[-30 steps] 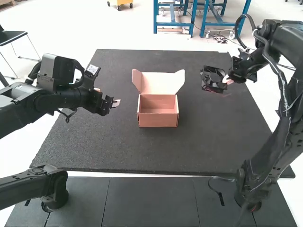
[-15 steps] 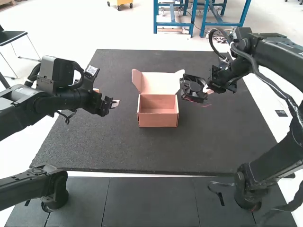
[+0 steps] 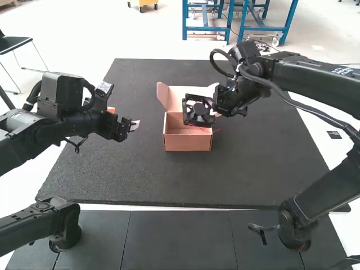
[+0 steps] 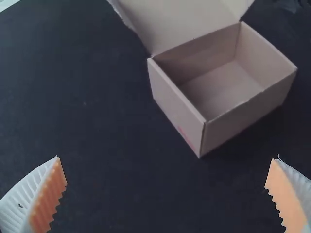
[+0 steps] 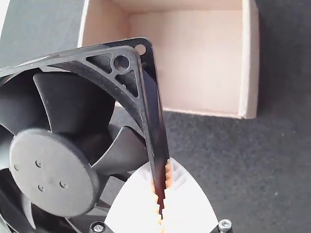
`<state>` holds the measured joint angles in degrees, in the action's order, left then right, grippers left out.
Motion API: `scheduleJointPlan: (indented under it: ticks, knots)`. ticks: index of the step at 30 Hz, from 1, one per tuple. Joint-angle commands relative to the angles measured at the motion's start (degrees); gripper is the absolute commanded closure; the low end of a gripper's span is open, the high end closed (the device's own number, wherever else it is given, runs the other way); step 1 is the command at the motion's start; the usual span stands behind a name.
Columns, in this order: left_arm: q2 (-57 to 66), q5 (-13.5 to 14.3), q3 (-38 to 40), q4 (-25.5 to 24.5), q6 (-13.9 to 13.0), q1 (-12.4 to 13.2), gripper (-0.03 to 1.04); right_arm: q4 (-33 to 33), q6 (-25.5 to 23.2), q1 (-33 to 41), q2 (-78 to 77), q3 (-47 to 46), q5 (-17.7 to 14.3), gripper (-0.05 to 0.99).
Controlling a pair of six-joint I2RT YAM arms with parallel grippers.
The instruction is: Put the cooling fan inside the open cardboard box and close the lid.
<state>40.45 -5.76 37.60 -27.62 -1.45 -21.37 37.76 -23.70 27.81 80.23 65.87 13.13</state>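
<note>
The right jaws are clamped on the cooling fan (image 5: 63, 160). Their orange pads (image 5: 160, 194) pinch one thin side of its black frame, so the fan hangs tilted with its blades facing mostly up. In the high view the cooling fan (image 3: 197, 109) is in the air over the right rear part of the open cardboard box (image 3: 188, 135), not yet inside it. A thin reddish lead (image 3: 215, 130) seems to trail below the fan near the box's right wall.

The left jaws are spread wide and hold nothing, each orange pad (image 4: 46, 199) well apart from the other. They hover over the black mat (image 3: 253, 163) on the desk, to the left of the box and clear of it, pointing at its near corner.

The box (image 4: 243, 116) stands empty with its lid (image 3: 188, 97) upright at the back and the side ears sticking out.

The main risk is probably the grip. A pinch on one narrow edge leaves the fan free to swing or slip as it is lowered. A lower corner could then catch the rim or the right wall. Nothing steadies the box, which looks light, so a knock would likely push it across the mat or tip it. Let go too high, the fan may land propped against a wall and stand proud of the rim. The lead could drape over the edge. Either would stop the lid from shutting flat. The right arm also passes close to the raised lid and could fold it down early.
</note>
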Motion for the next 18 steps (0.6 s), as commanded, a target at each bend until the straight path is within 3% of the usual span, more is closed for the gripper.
scheduleJointPlan:
  ticks: [1,8,18]
  knots:
    - [-0.72,0.49,-0.08,0.55,0.93,0.27,0.04,-1.46,-2.05,1.54,1.51,0.23,-1.61,0.96]
    - [-0.72,0.57,0.10,0.19,0.84,0.36,0.04,-4.01,-1.78,3.04,6.08,1.46,-4.42,0.96]
    - [-0.81,0.57,0.28,0.19,0.75,0.01,0.04,-5.50,-0.20,3.12,12.41,5.41,-4.51,0.96]
